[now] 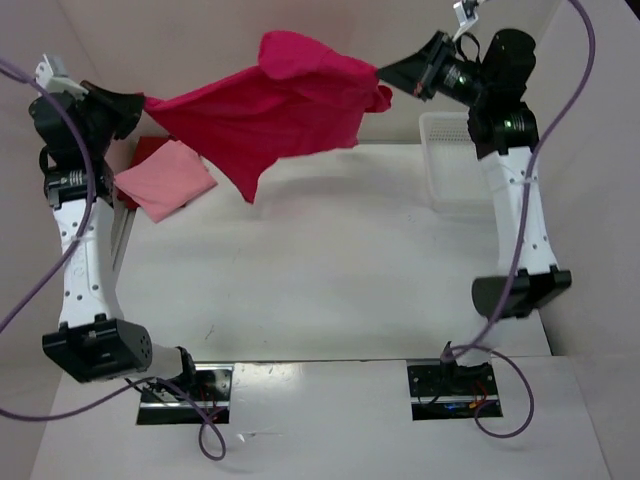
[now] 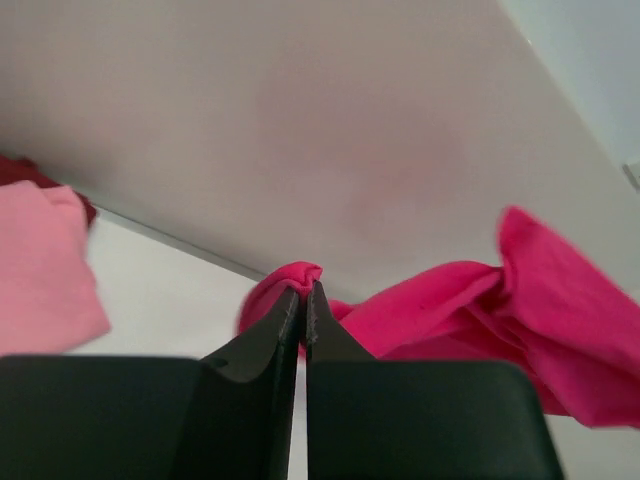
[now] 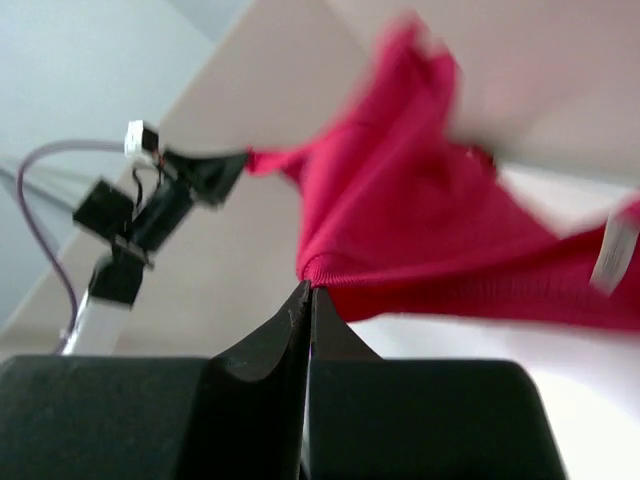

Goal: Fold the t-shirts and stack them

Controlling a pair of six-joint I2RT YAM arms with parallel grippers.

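A bright crimson-pink t-shirt [image 1: 275, 105] hangs stretched in the air between both arms, above the far part of the table. My left gripper [image 1: 147, 103] is shut on its left end, the cloth [image 2: 300, 275] pinched at the fingertips [image 2: 305, 290]. My right gripper [image 1: 383, 72] is shut on the right end, the hem [image 3: 400, 270] caught right at the tips [image 3: 308, 290]. A light pink t-shirt [image 1: 165, 180] lies folded at the far left of the table on top of a dark red t-shirt [image 1: 142, 155]. Both also show in the left wrist view, pink t-shirt [image 2: 40, 270] and dark red t-shirt [image 2: 25, 172].
A white mesh basket [image 1: 445, 165] stands at the far right of the white table [image 1: 330, 270]. Purple cables [image 1: 520, 240] trail along both arms. Beige walls enclose the back and sides.
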